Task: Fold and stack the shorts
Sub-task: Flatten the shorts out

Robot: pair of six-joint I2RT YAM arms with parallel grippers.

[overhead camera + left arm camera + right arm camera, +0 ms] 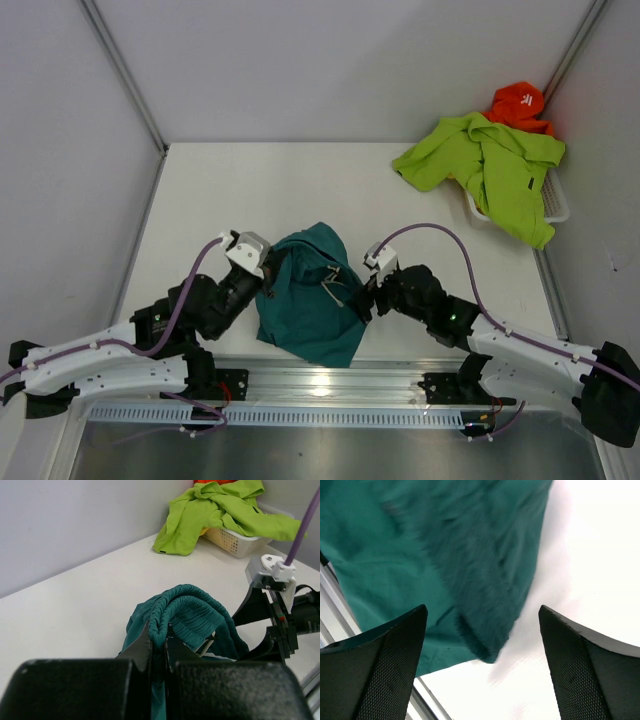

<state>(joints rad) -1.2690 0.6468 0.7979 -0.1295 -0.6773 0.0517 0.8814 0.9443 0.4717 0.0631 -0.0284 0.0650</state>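
At near table (300, 190) edge, teal shorts (308, 305)

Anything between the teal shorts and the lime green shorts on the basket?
Nothing: just bare white table separates the teal shorts from the lime green shorts draped on the white basket; the top external view shows it.
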